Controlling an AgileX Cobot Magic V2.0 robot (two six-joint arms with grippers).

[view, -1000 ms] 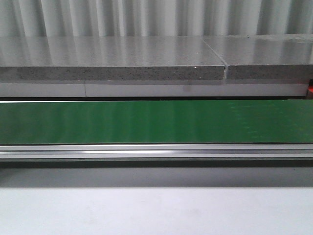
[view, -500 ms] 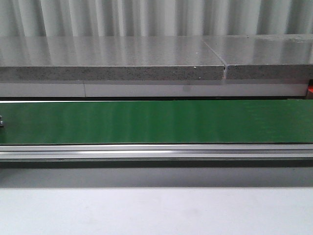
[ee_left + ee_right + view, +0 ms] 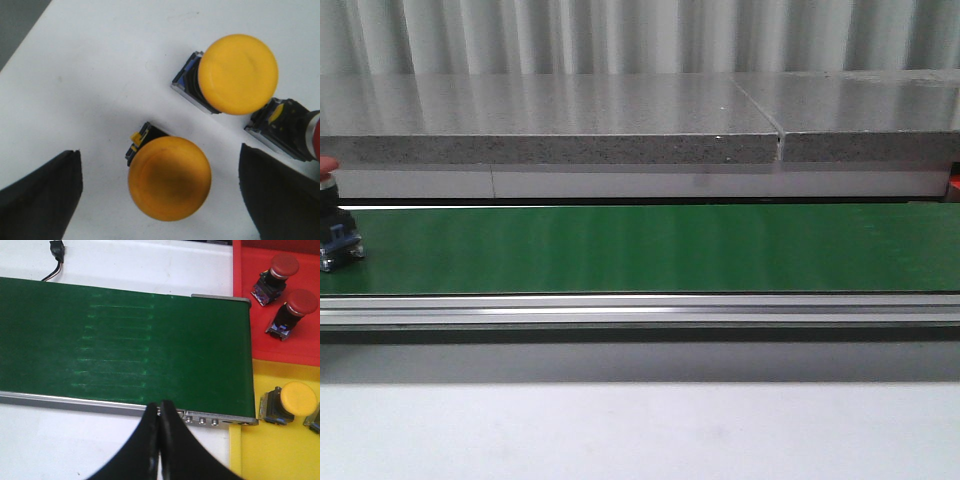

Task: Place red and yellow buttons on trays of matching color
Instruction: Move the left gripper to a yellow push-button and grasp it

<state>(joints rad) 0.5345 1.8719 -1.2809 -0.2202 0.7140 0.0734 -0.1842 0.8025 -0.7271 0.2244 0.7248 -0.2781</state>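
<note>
A red button (image 3: 334,225) is sitting at the left edge of the green conveyor belt (image 3: 650,248). The left hand (image 3: 160,197) is hanging wide open around a yellow button (image 3: 169,178) (nothing gripped); it should close squarely. The right hand (image 3: 159,430) is closed, empty.

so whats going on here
A two-arm robot is sorting buttons off a green belt into colour-matched trays. A red button sits at the belt's left edge. The left gripper hangs open over a yellow button on a white surface, another yellow one beside it. The right gripper is shut and empty by the belt's end. The red tray holds two red buttons; the yellow tray has at least one yellow.
</note>
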